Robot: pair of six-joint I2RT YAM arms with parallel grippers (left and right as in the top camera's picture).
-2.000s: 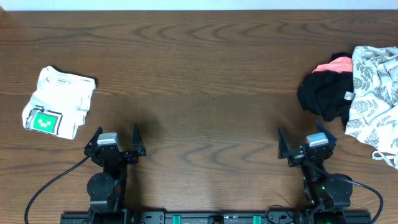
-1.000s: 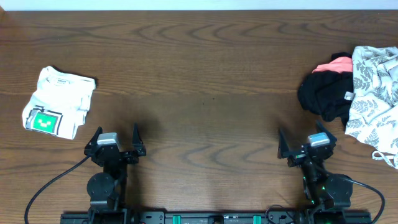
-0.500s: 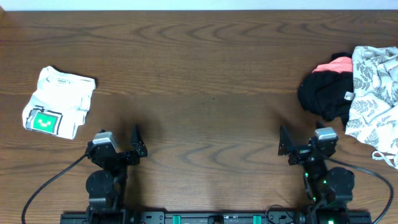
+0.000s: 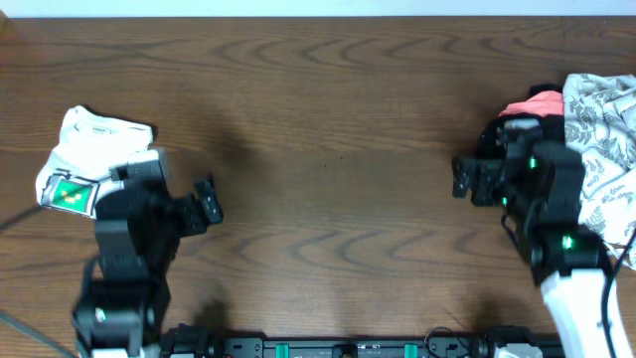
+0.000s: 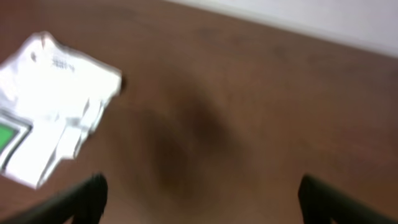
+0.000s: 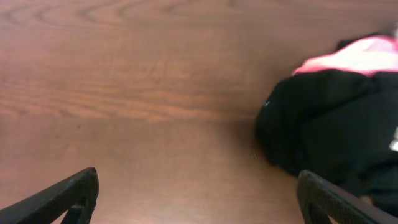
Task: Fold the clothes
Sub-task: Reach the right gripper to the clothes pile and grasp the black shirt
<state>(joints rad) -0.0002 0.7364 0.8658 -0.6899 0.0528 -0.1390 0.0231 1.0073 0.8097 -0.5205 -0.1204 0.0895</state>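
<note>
The dark brown wood-grain table [image 4: 338, 119] is filling every view, with a pale strip running along its far edge. A crumpled black soft-fabric garment [image 6: 323, 137] is lying at the right end against a pink cloth [image 6: 357, 53], beside a white leaf-patterned fabric [image 4: 606, 129], while a folded white garment with a green print [image 5: 50, 106] is sitting at the left end. The left gripper [image 5: 202, 193] is hovering wide open and empty over bare wood right of the white garment, and the right gripper [image 6: 198, 186] is hovering likewise just left of the black one, touching nothing.
</note>
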